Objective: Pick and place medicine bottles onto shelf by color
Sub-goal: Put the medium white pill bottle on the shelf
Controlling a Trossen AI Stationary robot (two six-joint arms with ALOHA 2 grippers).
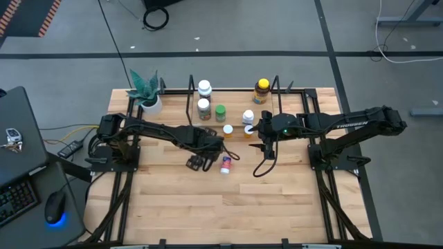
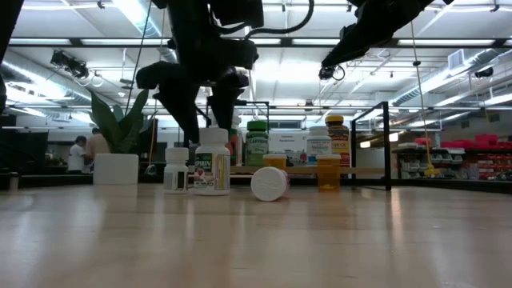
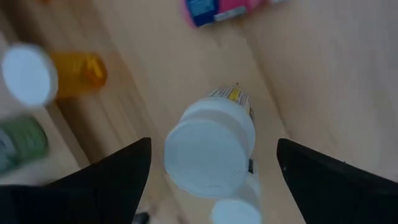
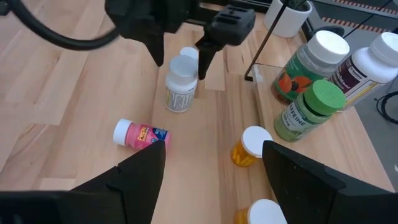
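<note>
Both left gripper [image 4: 180, 53] fingers wide, straddling white bottle [image 4: 181, 84]

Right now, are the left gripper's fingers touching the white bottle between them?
Apart. In the left wrist view, bare table shows on both sides between the fingers and the white bottle.

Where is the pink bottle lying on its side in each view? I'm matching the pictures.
High: pink bottle at centre.
Low: centre, cap toward camera.
Left wrist: top edge.
Right wrist: lower left.
Landmark: left gripper, open around an upright white bottle beside it.
</note>
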